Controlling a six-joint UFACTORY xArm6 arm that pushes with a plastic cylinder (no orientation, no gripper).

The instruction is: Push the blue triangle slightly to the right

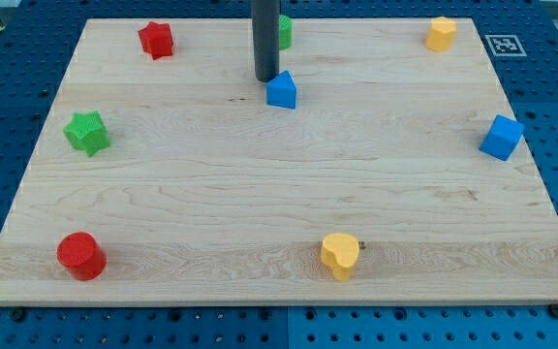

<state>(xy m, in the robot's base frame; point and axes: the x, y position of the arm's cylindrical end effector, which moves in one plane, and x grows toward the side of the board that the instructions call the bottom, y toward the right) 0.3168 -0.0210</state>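
The blue triangle sits on the wooden board near the view's top, a little left of centre. My dark rod comes down from the view's top edge. My tip rests on the board just left of and slightly above the blue triangle, very close to it or touching it.
A green block is partly hidden behind the rod. A red star is at top left, a yellow block at top right, a blue cube at right, a green star at left, a red cylinder at bottom left, and a yellow heart at bottom centre.
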